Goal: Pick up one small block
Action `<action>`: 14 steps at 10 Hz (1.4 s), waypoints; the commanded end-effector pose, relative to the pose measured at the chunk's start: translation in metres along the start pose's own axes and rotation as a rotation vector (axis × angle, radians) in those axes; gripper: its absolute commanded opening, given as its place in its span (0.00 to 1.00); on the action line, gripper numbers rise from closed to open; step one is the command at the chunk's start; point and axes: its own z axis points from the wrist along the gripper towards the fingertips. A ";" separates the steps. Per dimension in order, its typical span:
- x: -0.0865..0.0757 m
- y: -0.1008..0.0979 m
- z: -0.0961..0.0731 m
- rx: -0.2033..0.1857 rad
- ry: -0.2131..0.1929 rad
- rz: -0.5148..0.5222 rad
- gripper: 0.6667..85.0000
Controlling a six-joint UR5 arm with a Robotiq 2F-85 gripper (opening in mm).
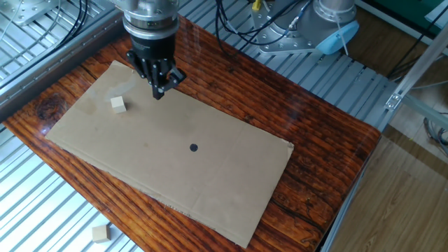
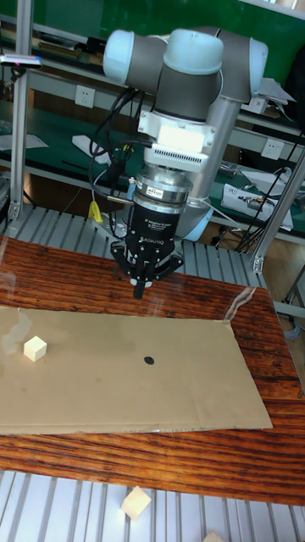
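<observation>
The small block (image 1: 119, 104) is a pale beige cube lying near the left end of the cardboard sheet (image 1: 210, 175); the tall fixed view shows the small block (image 2: 35, 348) at the sheet's left edge. My gripper (image 1: 159, 89) hangs over the sheet's far edge, to the right of the block and well apart from it. Its fingers meet in a point, shut with nothing between them. In the tall fixed view the gripper (image 2: 140, 290) points straight down, just above the far edge of the cardboard (image 2: 195, 381).
A tanner wooden block (image 1: 101, 234) lies off the cardboard on the metal slats at the front left, and shows as the tanner block (image 2: 135, 502) in the tall view. A black dot (image 1: 194, 147) marks the sheet's middle. Cables and the arm's base stand behind the table.
</observation>
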 end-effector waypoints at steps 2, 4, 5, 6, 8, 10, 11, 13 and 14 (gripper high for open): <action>-0.005 -0.029 0.003 0.006 -0.023 -0.191 0.63; -0.002 -0.087 0.009 0.087 0.023 -0.325 0.68; 0.002 -0.110 0.015 0.104 0.052 -0.403 0.70; 0.000 -0.115 0.023 0.068 0.044 -0.445 0.74; 0.002 -0.134 0.029 0.025 0.079 -0.552 0.90; 0.003 -0.165 0.032 0.122 0.132 -0.704 0.90; 0.002 -0.165 0.037 0.118 0.131 -0.751 0.90; 0.002 -0.169 0.056 0.096 0.108 -0.844 0.90; 0.009 -0.166 0.069 0.056 0.095 -0.866 0.91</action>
